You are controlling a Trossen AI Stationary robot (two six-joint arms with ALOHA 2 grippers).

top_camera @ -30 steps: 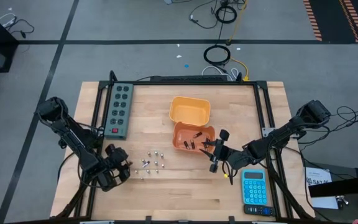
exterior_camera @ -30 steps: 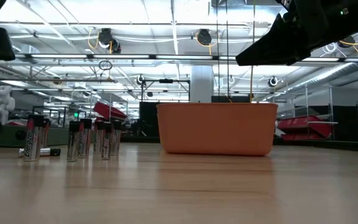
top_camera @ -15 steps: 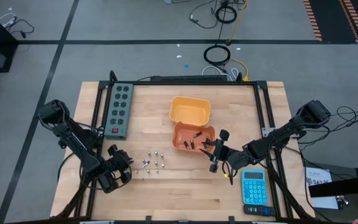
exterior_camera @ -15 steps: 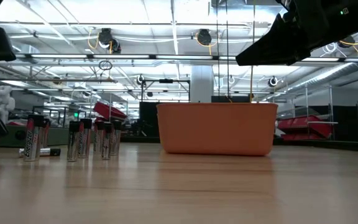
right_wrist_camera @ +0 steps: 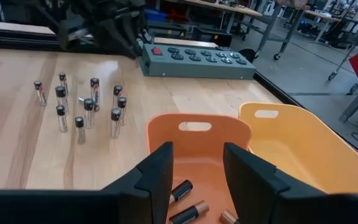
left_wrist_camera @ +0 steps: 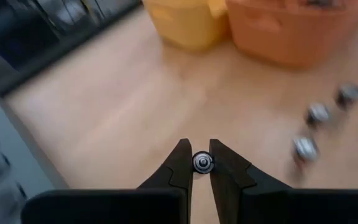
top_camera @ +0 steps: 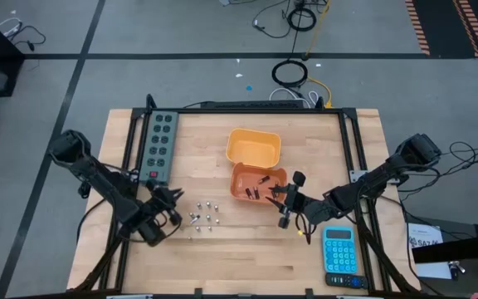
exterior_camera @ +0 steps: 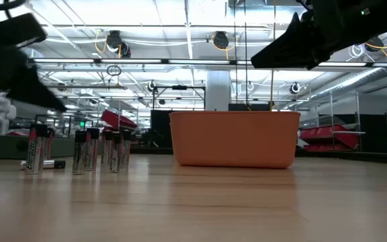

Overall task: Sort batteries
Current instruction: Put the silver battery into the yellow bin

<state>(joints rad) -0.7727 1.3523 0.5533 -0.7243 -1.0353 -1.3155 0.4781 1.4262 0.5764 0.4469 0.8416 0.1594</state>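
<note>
One battery sits pinched in the left gripper, beside the standing batteries.

Two dark, near-black jointed arms of slim links. Left claw: two matte black fingers with angular faceted faces tapering to narrow tips. Right claw: two broad black fingers with flat, bevelled surfaces. A yellow cable end shows along the right arm.

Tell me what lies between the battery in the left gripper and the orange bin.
High view: between the left gripper, shut on a battery, and the orange bin lies the bare wooden table; nothing else.
</note>
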